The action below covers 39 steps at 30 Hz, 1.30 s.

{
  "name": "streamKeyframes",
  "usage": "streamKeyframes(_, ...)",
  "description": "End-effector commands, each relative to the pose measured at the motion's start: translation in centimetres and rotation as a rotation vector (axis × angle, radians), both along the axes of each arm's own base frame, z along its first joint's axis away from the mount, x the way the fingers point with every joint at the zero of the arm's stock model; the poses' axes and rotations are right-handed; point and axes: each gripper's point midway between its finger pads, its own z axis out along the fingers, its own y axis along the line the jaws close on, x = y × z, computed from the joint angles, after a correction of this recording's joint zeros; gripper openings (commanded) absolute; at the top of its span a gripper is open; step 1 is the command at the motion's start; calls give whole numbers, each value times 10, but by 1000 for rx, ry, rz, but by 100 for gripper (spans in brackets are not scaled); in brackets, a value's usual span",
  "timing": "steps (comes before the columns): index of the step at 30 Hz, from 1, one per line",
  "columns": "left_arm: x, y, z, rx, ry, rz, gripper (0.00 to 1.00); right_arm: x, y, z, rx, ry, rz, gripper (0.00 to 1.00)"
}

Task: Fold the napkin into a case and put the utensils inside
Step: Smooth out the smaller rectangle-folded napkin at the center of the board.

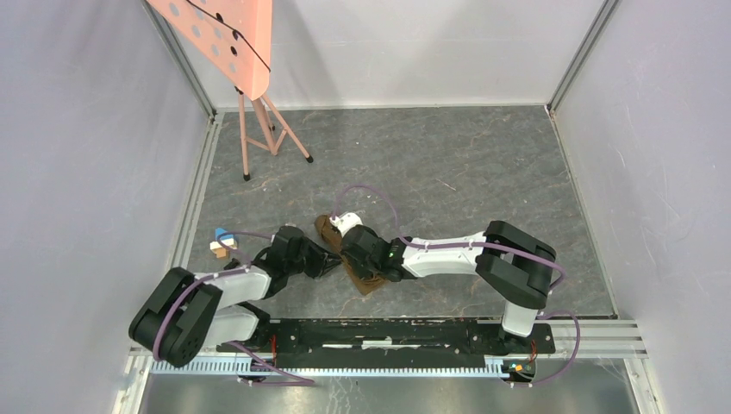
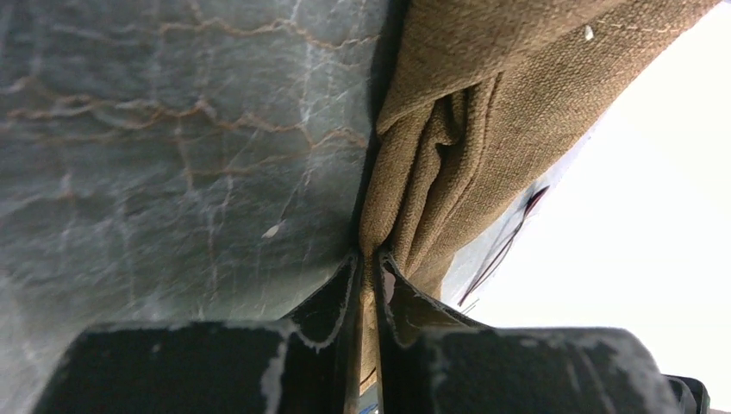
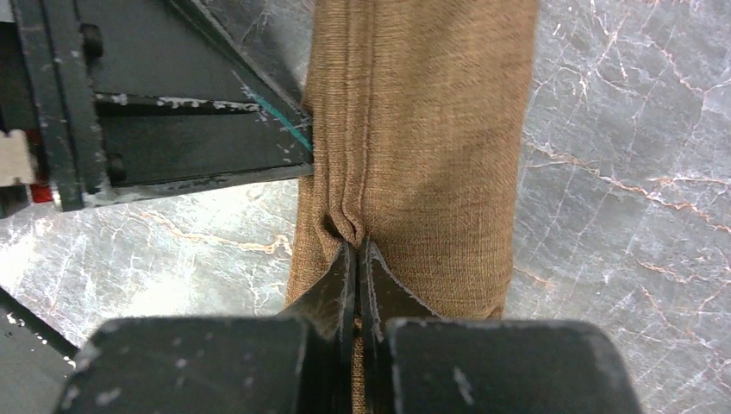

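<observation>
Clearly folding is the step in hand: the left claw (image 2: 366, 263) and right claw (image 3: 358, 254) are each clenched on a pleat of the napkin (image 3: 422, 129), a narrow strip on the desk (image 1: 483, 164). Next (my guess) both must carry the layers over together without slipping

A salmon perforated board (image 1: 226, 39) on its stand (image 1: 259, 129), back left; a small blue-and-wood block (image 1: 222, 242) on the grey marbled table (image 1: 483, 164).

Napkin (image 3: 422, 129): coarse woven tan cloth, matt. Table (image 3: 621, 129): grey veined marble-look, slight sheen.
</observation>
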Motion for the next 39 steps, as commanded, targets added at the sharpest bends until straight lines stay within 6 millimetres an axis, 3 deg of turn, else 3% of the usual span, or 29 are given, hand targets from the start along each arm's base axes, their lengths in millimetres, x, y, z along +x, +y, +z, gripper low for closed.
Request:
streamKeyframes(1, -27, 30, -26, 186, 83, -19, 16, -3, -10, -9, 12, 29, -14, 0)
streamKeyframes(7, -13, 38, 25, 278, -78, -111, 35, 1, -4, 2, 50, 9, 1, 0)
streamKeyframes(9, -4, 44, 41, 294, -115, -115, 35, 3, -1, 5, 59, 8, 4, 0)
streamKeyframes(11, 10, 46, 58, 285, -160, -110, 32, 4, 1, 7, 60, 4, 12, 0)
streamKeyframes(13, 24, 39, 72, 238, -211, -126, 22, 4, 2, 9, 61, -2, 14, 0)
streamKeyframes(16, 42, 16, 89, 140, -290, -188, 12, 6, 3, 12, 67, -4, 16, 0)
streamKeyframes(23, 55, -5, 62, 73, -250, -260, 2, 7, 7, 15, 77, 0, 24, 0)
streamKeyframes(28, 54, 12, 20, 178, -155, -265, 2, 1, 16, 23, 116, 14, 77, 0)
streamKeyframes(29, 52, 17, 13, 189, -135, -265, 2, -1, 17, 27, 124, 17, 95, 3)
streamKeyframes(34, 40, 42, -13, 266, -61, -251, 2, -10, 22, 55, 275, 101, 201, 38)
streamKeyframes(39, 38, 52, -20, 276, -35, -248, 2, -6, 23, 72, 413, 176, 221, 53)
